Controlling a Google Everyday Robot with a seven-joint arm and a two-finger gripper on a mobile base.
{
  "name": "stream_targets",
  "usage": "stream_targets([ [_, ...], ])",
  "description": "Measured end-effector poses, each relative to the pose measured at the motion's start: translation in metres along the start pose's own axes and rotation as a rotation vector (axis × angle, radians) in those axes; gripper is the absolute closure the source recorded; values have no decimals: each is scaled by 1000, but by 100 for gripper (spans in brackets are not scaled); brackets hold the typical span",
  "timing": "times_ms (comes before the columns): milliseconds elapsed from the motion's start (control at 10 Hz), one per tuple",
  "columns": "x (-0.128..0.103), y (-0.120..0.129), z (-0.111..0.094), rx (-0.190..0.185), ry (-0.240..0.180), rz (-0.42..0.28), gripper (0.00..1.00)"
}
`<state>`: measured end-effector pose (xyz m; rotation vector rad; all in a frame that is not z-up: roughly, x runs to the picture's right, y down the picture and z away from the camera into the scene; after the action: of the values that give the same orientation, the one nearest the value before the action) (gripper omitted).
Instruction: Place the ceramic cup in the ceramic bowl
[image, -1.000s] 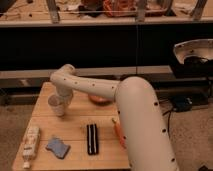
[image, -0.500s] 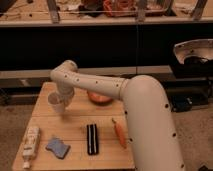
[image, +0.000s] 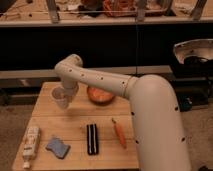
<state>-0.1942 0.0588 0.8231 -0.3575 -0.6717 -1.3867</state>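
Note:
The ceramic cup (image: 60, 98) is a small pale tapered cup at the left back of the wooden table (image: 75, 125). My gripper (image: 67, 93) comes down from the arm's bend and is shut on the cup's rim, holding it slightly above the tabletop. The ceramic bowl (image: 100, 95) is orange-brown, sits on the table to the right of the cup, and is partly hidden behind my arm. A short gap separates the cup and the bowl.
A white bottle with a label (image: 31, 143) lies at the front left. A blue sponge (image: 57, 147), a black rectangular object (image: 92, 138) and a carrot (image: 119, 133) lie along the front. My large white arm (image: 150, 115) covers the table's right side.
The cup has risen a little off the table and shifted slightly right toward the bowl, together with the gripper. The arm's body has swung right, uncovering the carrot.

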Motion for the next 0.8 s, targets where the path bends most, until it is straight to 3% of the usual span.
stream_targets([
  [600, 20, 35, -23, -12, 6, 74, 98],
  [800, 37, 66, -34, -11, 10, 109, 98],
])
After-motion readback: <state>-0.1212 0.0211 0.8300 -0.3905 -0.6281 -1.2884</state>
